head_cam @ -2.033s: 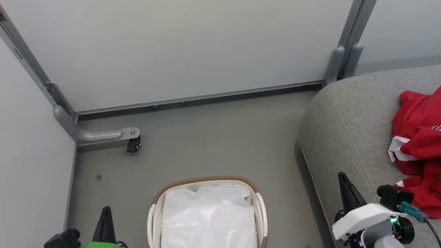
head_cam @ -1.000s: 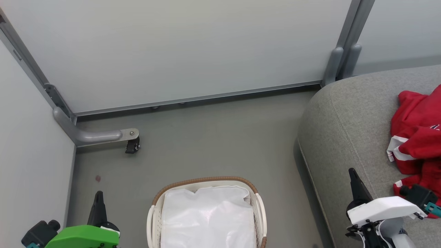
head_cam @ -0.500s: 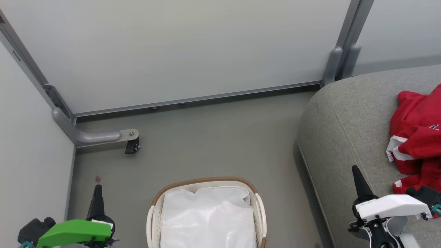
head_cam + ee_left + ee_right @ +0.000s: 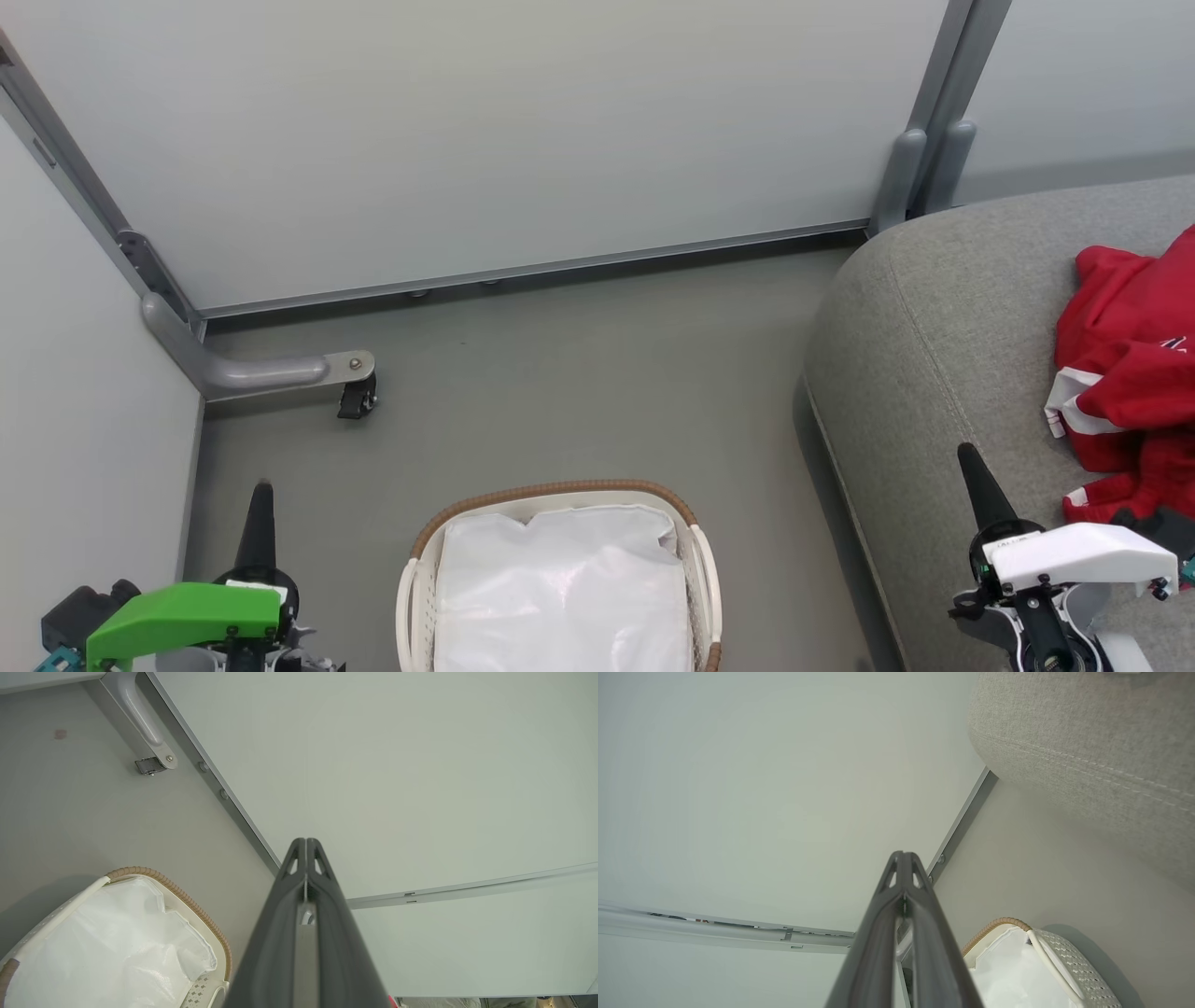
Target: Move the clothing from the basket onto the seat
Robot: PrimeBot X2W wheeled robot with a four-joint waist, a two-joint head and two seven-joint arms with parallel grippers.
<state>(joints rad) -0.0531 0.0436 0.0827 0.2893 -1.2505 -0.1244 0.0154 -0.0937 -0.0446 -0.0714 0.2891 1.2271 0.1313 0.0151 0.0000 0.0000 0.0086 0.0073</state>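
Red clothing [image 4: 1125,364] with white trim lies in a heap on the grey seat [image 4: 943,327] at the right edge of the head view. The white basket [image 4: 560,493] with a brown woven rim stands on the floor at bottom centre; I see a white liner bag [image 4: 565,588] inside it and no red fabric. My left gripper [image 4: 260,493] is shut and empty, left of the basket. My right gripper [image 4: 967,459] is shut and empty over the seat's front part, left of the clothing. Both wrist views show the fingers pressed together, left [image 4: 306,842] and right [image 4: 902,855].
Pale partition walls [image 4: 485,131] close off the back and left. A grey bracket foot with a black caster [image 4: 356,401] juts out over the floor at the left. Bare grey floor [image 4: 579,373] lies between basket, wall and seat. The basket rim [image 4: 187,900] and the seat's edge [image 4: 1087,756] appear in the wrist views.
Both grippers have moved slightly up in the head view, the left one rising into view and the right one shifting right. The basket and clothing have stayed put.
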